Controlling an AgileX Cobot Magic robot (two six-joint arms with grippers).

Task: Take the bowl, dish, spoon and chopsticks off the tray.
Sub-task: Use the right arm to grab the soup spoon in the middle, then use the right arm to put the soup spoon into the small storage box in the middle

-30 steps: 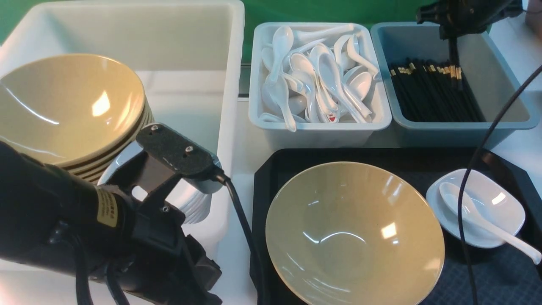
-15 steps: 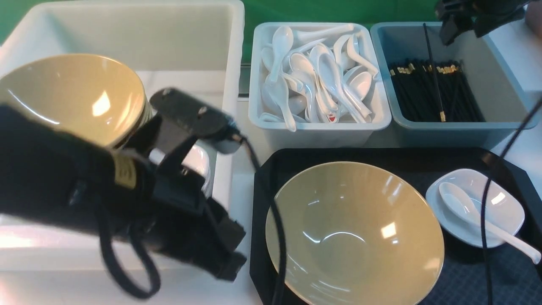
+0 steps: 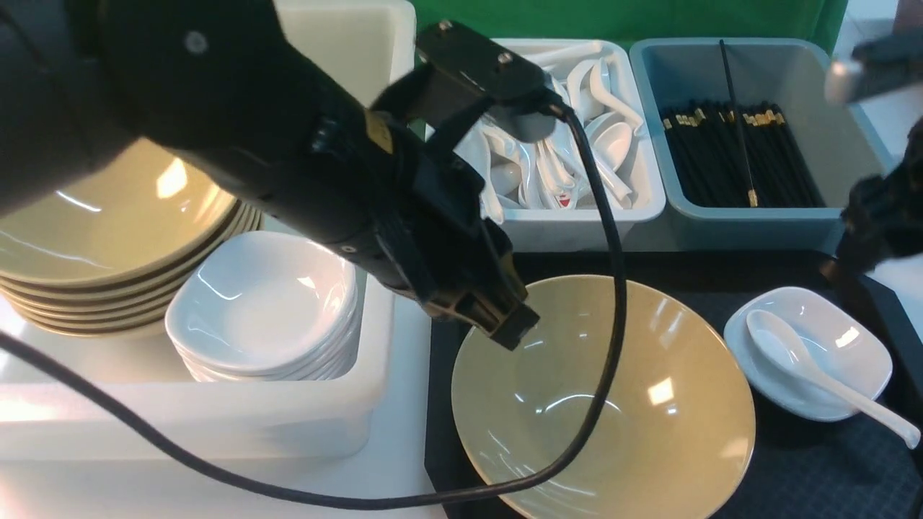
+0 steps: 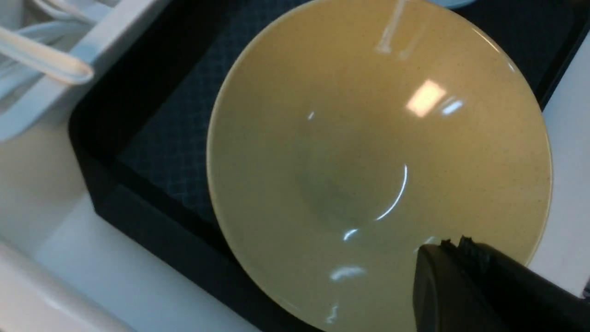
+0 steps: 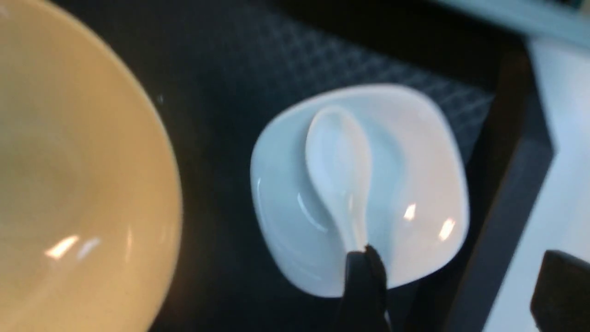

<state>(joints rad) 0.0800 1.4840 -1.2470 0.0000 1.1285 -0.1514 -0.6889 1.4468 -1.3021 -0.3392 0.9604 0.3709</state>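
- While the left gripper [image 3: 505, 326] hangs over the far-left rim of the bowl [image 3: 634, 404], only one of its jaws shows in the left wrist view, but the gripper is closed.
- Bowl sits upright on the left part of the tray [image 3: 815, 468].
- Dish [image 3: 847, 335] is on the tray's right side, apart from the bowl.
- Spoon [image 3: 789, 353] lies in the dish, scoop up, with the handle running out past the dish's near-right rim.
- Right gripper [image 5: 461, 295] is above the dish, jaws spread wide, gripping nothing. One tip is over the spoon handle.
- Chopsticks [image 3: 737, 122] are off the tray, in the grey-blue tub [image 3: 836, 130] behind it. One stick lies on the pile; its mate cannot be picked out.
- Spoon tub [image 3: 577, 220] stands just left of that.
- Big white tub [image 3: 216, 425] on the desk [image 3: 407, 404] holds stacked bowls [image 3: 108, 231] and stacked dishes [image 3: 267, 303].
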